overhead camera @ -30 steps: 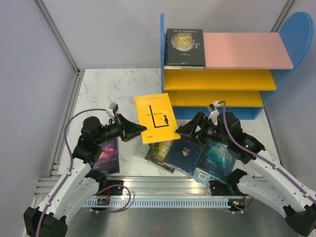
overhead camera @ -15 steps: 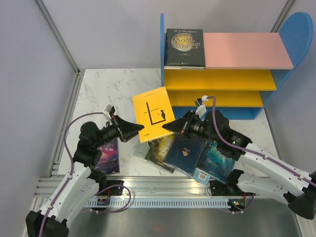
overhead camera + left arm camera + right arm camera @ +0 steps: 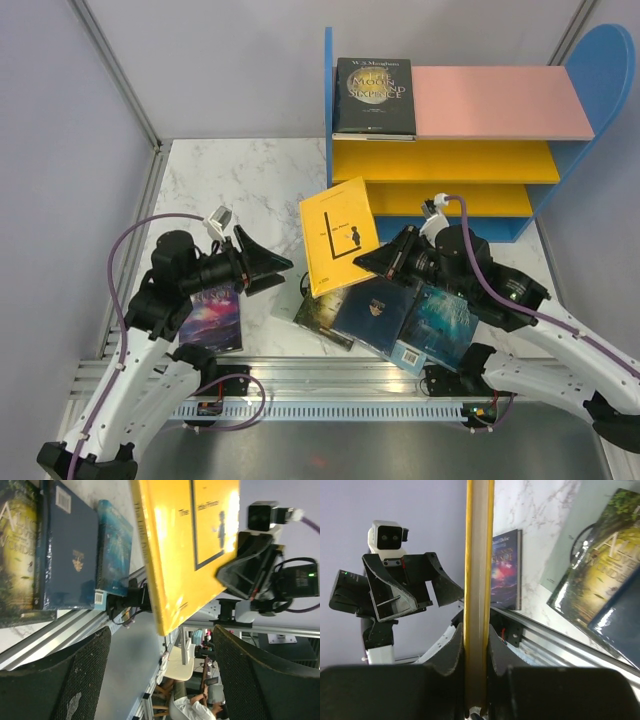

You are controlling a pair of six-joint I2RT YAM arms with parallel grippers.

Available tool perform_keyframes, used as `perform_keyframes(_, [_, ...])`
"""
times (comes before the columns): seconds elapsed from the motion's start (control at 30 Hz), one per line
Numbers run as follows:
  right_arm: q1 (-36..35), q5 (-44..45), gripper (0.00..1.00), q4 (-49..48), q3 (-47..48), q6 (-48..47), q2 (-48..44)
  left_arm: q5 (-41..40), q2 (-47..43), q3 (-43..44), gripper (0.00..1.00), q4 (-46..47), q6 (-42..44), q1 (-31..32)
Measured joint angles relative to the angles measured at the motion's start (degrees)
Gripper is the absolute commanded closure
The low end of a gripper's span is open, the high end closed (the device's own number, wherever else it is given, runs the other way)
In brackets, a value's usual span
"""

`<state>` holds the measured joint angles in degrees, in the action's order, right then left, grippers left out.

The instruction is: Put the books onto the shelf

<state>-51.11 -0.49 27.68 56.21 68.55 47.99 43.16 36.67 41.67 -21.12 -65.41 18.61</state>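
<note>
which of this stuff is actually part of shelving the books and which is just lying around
Part of the job:
- shelf
- yellow book, gripped in the right hand
- black moon book, on the top board
- purple galaxy book
- green book, navy book, teal book

Just there:
- metal rail
- purple cable
- marble table

From overhead I get bright, even light; the white marble-patterned tabletop (image 3: 230, 180) carries only soft shadows, and the blue-sided shelf (image 3: 440, 150) is shaded beneath its boards; in my left wrist view, white glare streaks the glossy yellow paperback (image 3: 190, 545); the black mesh-textured fingers (image 3: 55, 680) look soft; in the right wrist view the near dark fingers (image 3: 451, 650) blur badly, while the background is sharp.
</note>
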Motion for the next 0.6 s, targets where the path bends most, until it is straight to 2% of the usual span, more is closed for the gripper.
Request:
perform_keyframes(0.27, [-0.07,0.13,1.00,13.88,18.95,-7.19,4.42,-0.70,-1.79,0.00,0.13,-8.98,6.14,0.00])
perform_keyframes(0.6, [-0.15,0.33,1.00,20.13,40.63,-9.66,8.92,-1.33,-1.81,0.00,0.14,-12.46,9.18,0.00])
